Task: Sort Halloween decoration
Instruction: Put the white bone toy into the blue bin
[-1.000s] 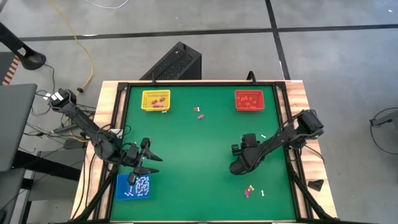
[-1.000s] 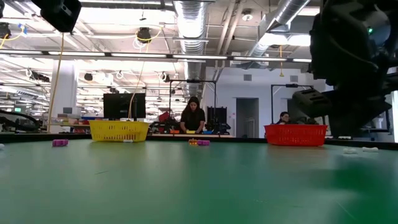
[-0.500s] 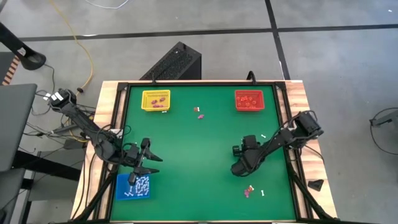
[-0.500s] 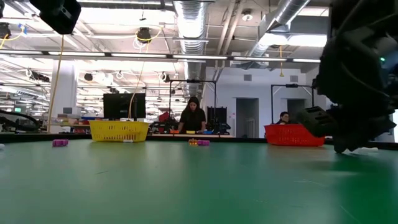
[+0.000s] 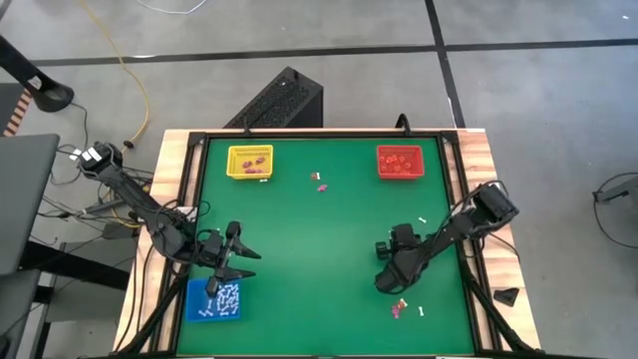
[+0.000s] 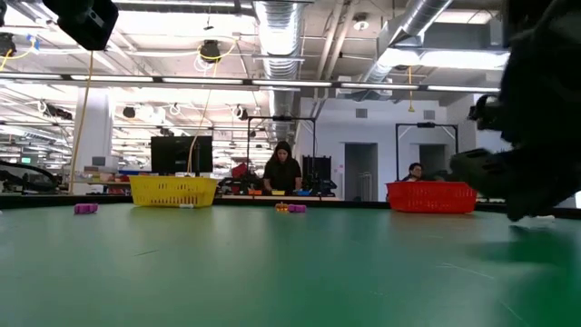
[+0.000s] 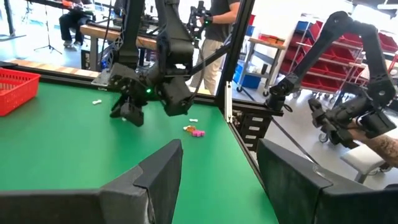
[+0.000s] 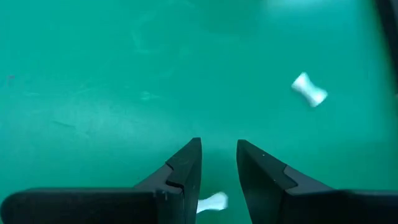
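Green counter (image 5: 319, 239), sorting underway.
My right tool (image 8: 217, 177) hovers, slightly parted, over a white trinket (image 8: 212, 202); left tool (image 7: 217, 168) open above blue tray (image 5: 194, 304).

We see our right gripper (image 8: 217, 163) slightly parted, nothing between; one white trinket (image 8: 212, 202) beneath, another (image 8: 309, 90) well apart.

A green-topped table (image 5: 319, 249) with wooden edges is seen carrying a yellow tray (image 5: 249, 161), a red tray (image 5: 399, 161), a blue tray (image 5: 213, 299), and loose trinkets (image 5: 320, 180) scattered at mid-far edge and near-right corner.
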Controlling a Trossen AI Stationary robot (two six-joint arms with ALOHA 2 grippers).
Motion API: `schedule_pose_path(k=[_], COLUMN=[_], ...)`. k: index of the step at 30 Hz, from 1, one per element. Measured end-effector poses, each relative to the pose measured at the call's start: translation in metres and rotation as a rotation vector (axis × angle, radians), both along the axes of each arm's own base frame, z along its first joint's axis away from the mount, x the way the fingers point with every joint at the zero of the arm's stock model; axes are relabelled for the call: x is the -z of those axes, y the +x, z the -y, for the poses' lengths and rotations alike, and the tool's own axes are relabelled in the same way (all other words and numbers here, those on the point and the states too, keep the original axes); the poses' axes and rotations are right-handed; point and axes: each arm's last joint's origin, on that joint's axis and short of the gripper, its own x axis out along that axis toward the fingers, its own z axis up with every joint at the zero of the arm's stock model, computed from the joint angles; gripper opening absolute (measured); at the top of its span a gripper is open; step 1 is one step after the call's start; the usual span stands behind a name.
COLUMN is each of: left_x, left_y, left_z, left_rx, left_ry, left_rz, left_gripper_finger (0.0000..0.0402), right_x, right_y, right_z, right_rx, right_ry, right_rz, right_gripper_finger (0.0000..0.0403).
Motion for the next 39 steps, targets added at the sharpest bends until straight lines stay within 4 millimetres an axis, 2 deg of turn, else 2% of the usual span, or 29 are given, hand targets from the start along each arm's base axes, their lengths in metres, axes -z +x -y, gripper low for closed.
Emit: schedule_pose_path(k=[5, 8, 12, 15, 19, 25, 29, 33, 39], left_x=[0.000, 0.003, 0.005, 0.005, 0.004, 0.001, 0.001, -0.002, -0.009], left_y=[0.000, 0.000, 0.000, 0.000, 0.000, 0.000, 0.000, -0.003, -0.012], left_z=[0.000, 0.000, 0.000, 0.000, 0.000, -0.001, -0.001, -0.001, -0.003], left_rx=[0.002, 0.003, 0.003, 0.002, 0.001, -0.038, -0.045, 0.002, 0.028], left_ry=[0.001, -0.002, -0.013, -0.015, -0.012, 0.007, 0.034, 0.061, 0.076], left_rz=[-0.001, -0.024, -0.048, -0.047, -0.040, -0.011, -0.007, 0.011, 0.052], left_gripper_finger=[0.0197, 0.0196, 0.0196, 0.0196, 0.0196, 0.0196, 0.0196, 0.0196, 0.0196], right_x=[-0.017, -0.027, -0.047, -0.061, -0.077, -0.092, -0.088, -0.075, -0.053], right_y=[-0.001, -0.007, -0.030, -0.050, -0.064, -0.061, -0.047, -0.033, -0.018], right_z=[-0.012, -0.023, -0.031, -0.032, -0.026, -0.003, 0.010, 0.021, 0.031], right_rx=[-0.114, -0.205, -0.315, -0.514, -0.778, -1.043, -1.200, -1.300, -1.356], right_ry=[-0.045, -0.043, -0.025, 0.017, 0.162, 0.312, 0.311, 0.337, 0.449], right_rz=[-0.064, -0.025, 0.040, 0.065, 0.063, -0.089, -0.214, -0.371, -0.521], right_gripper_finger=[0.0132, 0.0132, 0.0131, 0.0127, 0.0120, 0.0111, 0.0106, 0.0106, 0.0106])
